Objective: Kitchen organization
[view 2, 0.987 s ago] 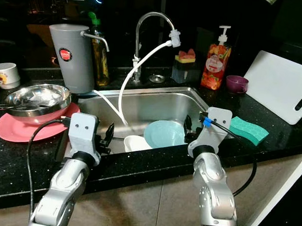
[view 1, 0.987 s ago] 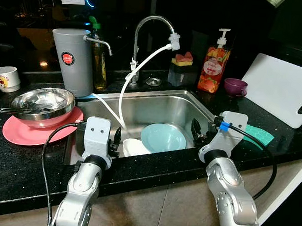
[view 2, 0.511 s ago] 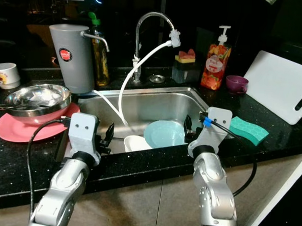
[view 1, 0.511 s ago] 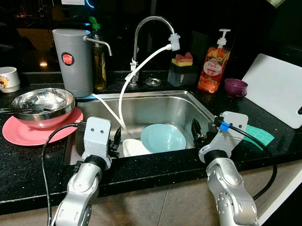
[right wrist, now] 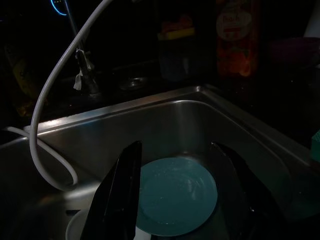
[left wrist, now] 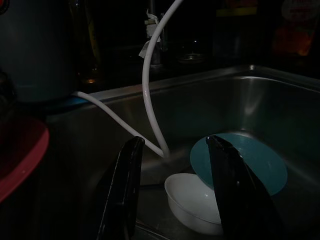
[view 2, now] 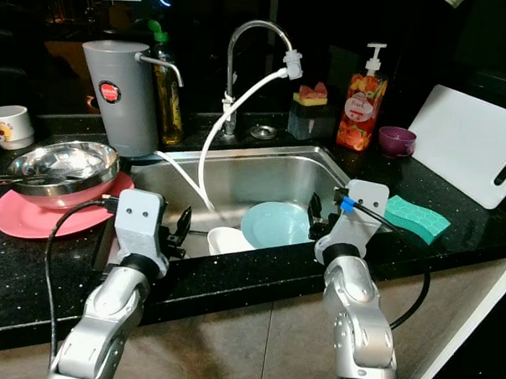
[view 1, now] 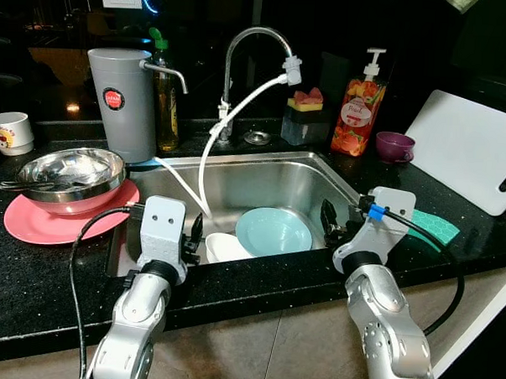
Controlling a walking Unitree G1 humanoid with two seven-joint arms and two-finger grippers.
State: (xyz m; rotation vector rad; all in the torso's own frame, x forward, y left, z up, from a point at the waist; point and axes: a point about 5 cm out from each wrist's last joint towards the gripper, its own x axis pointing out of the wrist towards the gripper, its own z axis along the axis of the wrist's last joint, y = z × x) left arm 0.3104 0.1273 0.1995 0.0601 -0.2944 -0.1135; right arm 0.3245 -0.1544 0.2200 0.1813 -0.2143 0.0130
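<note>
Counter (view 1: 31,272): black, I see it around the sink.
Sink (view 1: 262,177): steel, holding my dishes.
Plate (view 1: 273,231): teal, near right in the sink.
Bowl (view 1: 225,247): white, touching the plate's left edge.
Left gripper (left wrist: 175,165): spread wide, empty, above the bowl.
Right gripper (right wrist: 175,170): spread wide, empty, above the plate.

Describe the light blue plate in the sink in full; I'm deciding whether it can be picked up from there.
The light blue plate is round, smooth and glossy, likely ceramic or melamine, with a shallow raised rim. It lies face up in the stainless sink, tilted, its near-left edge resting on a small white bowl that it partly overlaps. It looks empty and unbroken. The white hose bends just beside it. The right end effector hovers open over its right edge, the left end effector open by the bowl; neither touches it.
</note>
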